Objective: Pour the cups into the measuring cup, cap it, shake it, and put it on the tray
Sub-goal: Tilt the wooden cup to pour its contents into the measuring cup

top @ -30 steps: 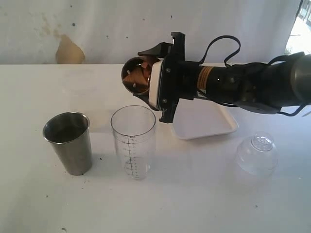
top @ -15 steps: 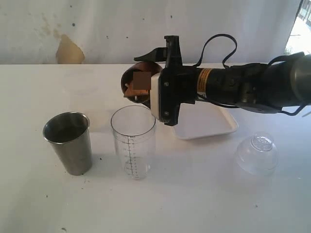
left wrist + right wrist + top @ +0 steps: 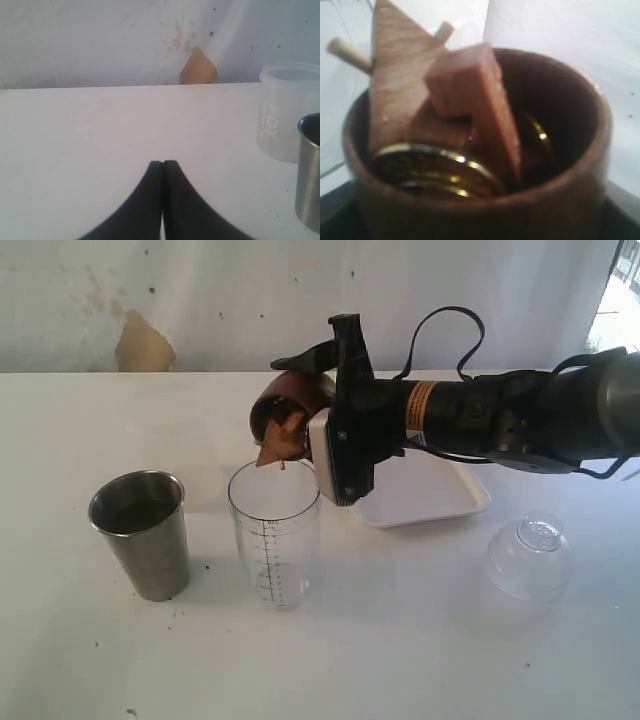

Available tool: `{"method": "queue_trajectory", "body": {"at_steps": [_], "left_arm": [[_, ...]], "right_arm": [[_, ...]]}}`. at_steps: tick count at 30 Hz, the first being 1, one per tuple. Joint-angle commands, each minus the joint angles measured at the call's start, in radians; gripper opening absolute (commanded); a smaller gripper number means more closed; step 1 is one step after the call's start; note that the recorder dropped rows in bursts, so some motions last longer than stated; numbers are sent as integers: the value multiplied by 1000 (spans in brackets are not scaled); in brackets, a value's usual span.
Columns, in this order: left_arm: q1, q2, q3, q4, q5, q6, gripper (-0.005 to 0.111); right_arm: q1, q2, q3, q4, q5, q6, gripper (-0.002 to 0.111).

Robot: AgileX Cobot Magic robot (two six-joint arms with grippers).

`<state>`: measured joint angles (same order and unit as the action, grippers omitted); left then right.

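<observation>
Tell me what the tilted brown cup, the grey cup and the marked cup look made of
Brown cup: likely wood, matte dark brown, thick rim. Grey cup: probably steel, brushed, dull reflections. Marked cup: clear plastic by the look, see-through with a printed scale.

White table (image 3: 80,660) against a stained, tan-patched white wall (image 3: 200,300)

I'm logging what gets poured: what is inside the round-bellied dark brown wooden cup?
Inside the round-bellied dark brown wooden cup: reddish-brown wooden blocks, shiny gold discs and a pale wooden peg poking past the rim. The cup's bottom is hidden under them.
</observation>
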<state>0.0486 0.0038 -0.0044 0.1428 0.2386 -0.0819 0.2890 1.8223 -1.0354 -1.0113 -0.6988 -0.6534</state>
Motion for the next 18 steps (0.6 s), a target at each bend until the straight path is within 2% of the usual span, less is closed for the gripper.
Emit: {"method": "queue_trajectory", "body": {"at_steps": [1, 8, 18], "left_arm": [[-2, -4, 4, -7, -1, -3, 0], [-2, -4, 4, -7, -1, -3, 0], [-2, -4, 4, -7, -1, -3, 0]], "right_arm": [[1, -6, -10, 4, -13, -89, 0], [20, -6, -10, 11, -13, -212, 0], [29, -6, -11, 10, 7, -276, 0]]}}
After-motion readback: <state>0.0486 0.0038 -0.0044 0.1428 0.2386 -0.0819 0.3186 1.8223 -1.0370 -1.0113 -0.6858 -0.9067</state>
